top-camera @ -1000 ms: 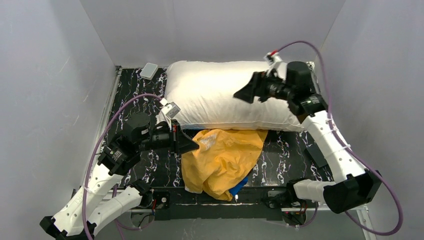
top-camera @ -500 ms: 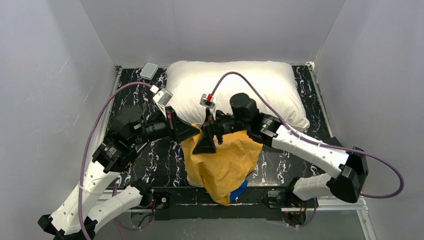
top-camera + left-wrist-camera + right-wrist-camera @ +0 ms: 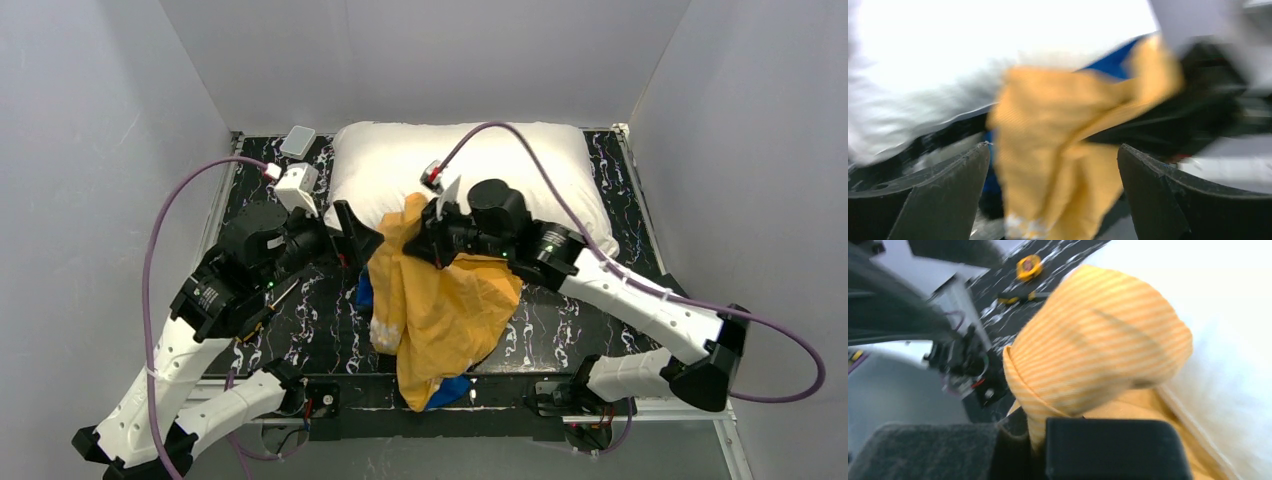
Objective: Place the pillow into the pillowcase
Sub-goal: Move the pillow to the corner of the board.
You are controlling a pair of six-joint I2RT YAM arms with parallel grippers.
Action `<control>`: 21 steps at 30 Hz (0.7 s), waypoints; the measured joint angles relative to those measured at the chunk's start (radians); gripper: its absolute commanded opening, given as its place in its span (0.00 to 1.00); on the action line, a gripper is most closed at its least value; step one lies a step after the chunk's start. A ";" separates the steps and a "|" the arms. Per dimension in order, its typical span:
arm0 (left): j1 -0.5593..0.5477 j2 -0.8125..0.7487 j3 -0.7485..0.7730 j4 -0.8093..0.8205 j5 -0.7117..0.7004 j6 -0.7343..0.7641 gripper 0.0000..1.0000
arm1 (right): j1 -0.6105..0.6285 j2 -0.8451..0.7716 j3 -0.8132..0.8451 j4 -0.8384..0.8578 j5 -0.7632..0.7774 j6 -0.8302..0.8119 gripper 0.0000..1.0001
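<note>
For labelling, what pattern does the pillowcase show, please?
Thin fabric pillowcase: fine orange-yellow stripes; right wrist view.

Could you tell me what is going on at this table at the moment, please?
The right gripper is shut on a fold of the pillowcase, orange-yellow side out, and holds it raised against the near edge of the white pillow at the back of the table. The left gripper is open beside the cloth and grips nothing. The pillow is wholly outside the case.
</note>
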 measured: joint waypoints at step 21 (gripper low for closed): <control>0.390 0.719 0.006 -0.039 0.205 -0.006 0.72 | -0.006 0.009 0.422 -0.412 0.570 -0.039 0.01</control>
